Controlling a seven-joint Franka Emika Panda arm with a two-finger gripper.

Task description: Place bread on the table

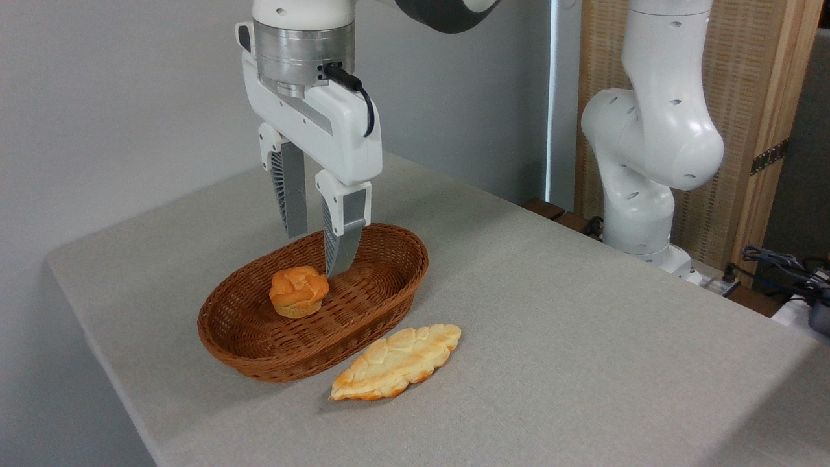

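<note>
The bread (pixel 298 291), a small round orange-golden bun with a cracked top, sits inside the brown wicker basket (pixel 389 285) on the light grey table (pixel 583 363). My gripper (pixel 316 254) hangs well above and slightly behind the bun, over the basket. Its two grey fingers (pixel 340 243) point down and stand apart, open, with nothing between them. In the picture the right fingertip appears close to the bun's edge; I cannot tell how high it is or whether it touches.
A long flat leaf-shaped pale-golden bread (pixel 397 362) lies on the table just in front of the basket's right end. The arm's white base (pixel 648 168) stands at the table's far right edge, with cables (pixel 784 266) beyond it.
</note>
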